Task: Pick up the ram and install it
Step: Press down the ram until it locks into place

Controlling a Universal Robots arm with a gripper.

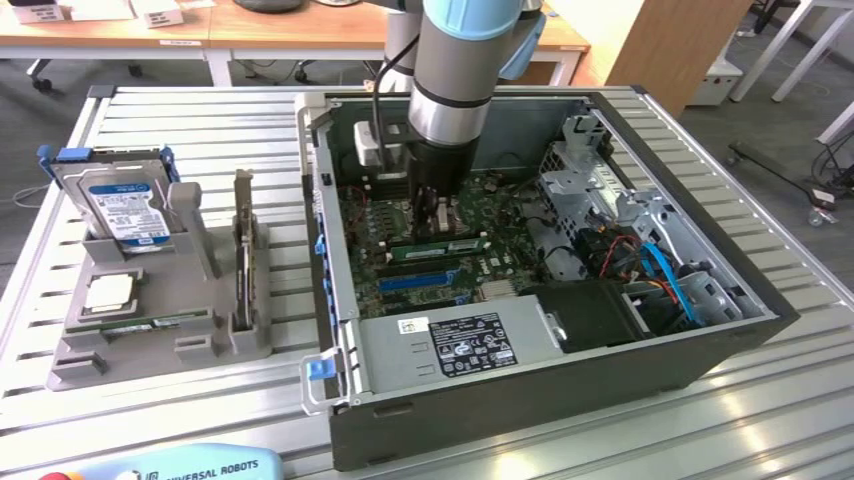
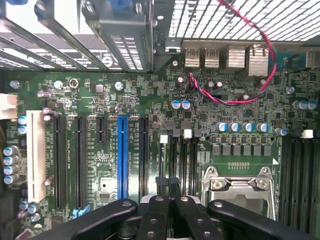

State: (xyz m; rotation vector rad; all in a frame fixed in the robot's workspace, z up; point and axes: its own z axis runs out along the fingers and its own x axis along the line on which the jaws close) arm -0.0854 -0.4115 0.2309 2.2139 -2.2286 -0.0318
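The tool [image 1: 430, 215] is lowered inside the open computer case [image 1: 694, 350], over the motherboard [image 2: 100, 100]. Its black fingers [image 2: 172, 187] are seen pressed together, clenched with nothing visible between them. A green ram stick [image 1: 434, 246] is seen lying seated across the motherboard, just beside the tool. Beside the case, a grey holder [image 1: 127, 350] on the bench [image 1: 787, 430] carries a hard drive [image 1: 127, 210] and CPU chip [image 1: 110, 291].

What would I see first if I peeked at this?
A big blue-and-silver robot arm reaching down into an open computer case on the metal table. Its black end effector sits just above the green motherboard with a bright blue slot. At the exterior view's left, a hard drive stands in a grey holder.
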